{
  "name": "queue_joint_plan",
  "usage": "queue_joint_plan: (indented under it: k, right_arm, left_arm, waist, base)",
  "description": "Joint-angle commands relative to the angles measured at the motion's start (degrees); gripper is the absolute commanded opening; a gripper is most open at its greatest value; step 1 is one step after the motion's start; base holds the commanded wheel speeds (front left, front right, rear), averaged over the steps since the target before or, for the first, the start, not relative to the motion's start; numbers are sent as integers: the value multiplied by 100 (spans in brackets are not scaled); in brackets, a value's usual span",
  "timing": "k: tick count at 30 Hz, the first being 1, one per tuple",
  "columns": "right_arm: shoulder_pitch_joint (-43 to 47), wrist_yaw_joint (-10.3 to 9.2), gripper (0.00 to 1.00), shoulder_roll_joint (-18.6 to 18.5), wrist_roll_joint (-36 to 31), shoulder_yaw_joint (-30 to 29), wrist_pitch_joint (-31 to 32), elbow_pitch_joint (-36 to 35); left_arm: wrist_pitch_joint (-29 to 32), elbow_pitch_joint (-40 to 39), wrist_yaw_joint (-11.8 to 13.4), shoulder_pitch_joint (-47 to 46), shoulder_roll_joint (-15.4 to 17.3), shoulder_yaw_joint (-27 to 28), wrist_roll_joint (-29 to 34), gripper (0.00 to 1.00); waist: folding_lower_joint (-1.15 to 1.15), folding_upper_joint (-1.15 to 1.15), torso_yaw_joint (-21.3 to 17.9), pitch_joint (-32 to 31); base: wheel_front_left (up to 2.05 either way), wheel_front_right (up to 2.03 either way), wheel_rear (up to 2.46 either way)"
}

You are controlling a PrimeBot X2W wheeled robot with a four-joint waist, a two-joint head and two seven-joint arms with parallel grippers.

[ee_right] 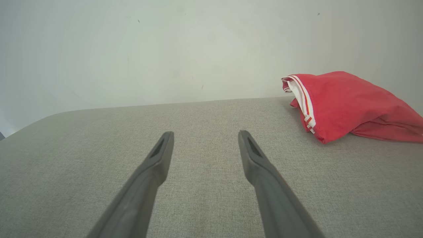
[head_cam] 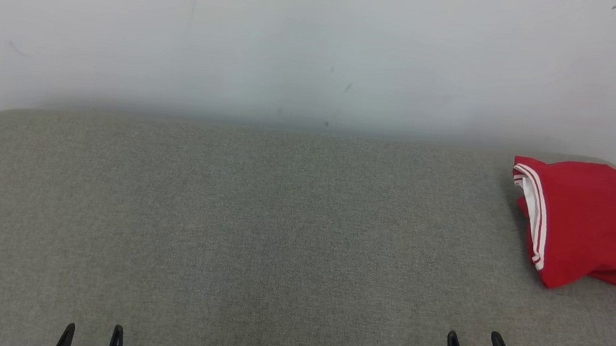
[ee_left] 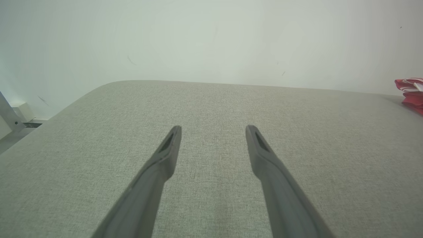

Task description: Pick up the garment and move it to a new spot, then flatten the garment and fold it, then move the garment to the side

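The red garment point(head_cam: 593, 223) lies at the far right corner of the grey fabric-covered table point(head_cam: 254, 231), close to the white wall point(head_cam: 301, 37) and running up to the table's right edge. It sits as a compact, folded-looking bundle with no strongly marked long axis. Its white-striped hem point(head_cam: 535, 212) runs roughly far-to-near along the side that faces the table centre. My right gripper point(head_cam: 474, 336) hovers over the near edge with its fingers spread wide and nothing between them. My left gripper point(head_cam: 93, 328) is in the same condition at the near left: wide apart and empty. From the right gripper, the garment lies ahead and off to the right, well apart; the right wrist view places it at the upper right, beyond the fingertips. From the left gripper, the garment is across nearly the full width of the table and appears as a red sliver at the right margin of the left wrist view. The right arm is therefore clearly the nearer one. In my judgement, any reach to the garment should be made by the right arm, travelling forward and rightward. The striped hem is the closest edge to approach.
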Motion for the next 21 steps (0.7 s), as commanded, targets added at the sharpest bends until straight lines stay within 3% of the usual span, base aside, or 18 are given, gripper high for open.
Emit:
queue_joint_plan:
  k: [1,17,18,21]
  right_arm:
    - [30,-13,100,15,30,2,-5,1]
    - [8,-13,100,15,30,-8,-5,38]
    - [-1,0,0,0,7,-4,0,34]
    - [36,0,0,0,19,4,3,154]
  left_arm:
    - [-15,8,-17,52,-6,9,-22,100]
    - [-15,56,-17,19,-7,21,-113,100]
    - [0,42,-2,6,1,11,-42,0]
    - [11,180,0,31,-10,7,-47,0]
  waist:
    - [0,0,-1,0]
    - [0,0,3,-6]
    - [0,0,3,-7]
    - [0,0,2,-7]
  base:
    - [0,0,0]
    - [0,0,0]
    - [0,0,0]
    - [0,0,0]
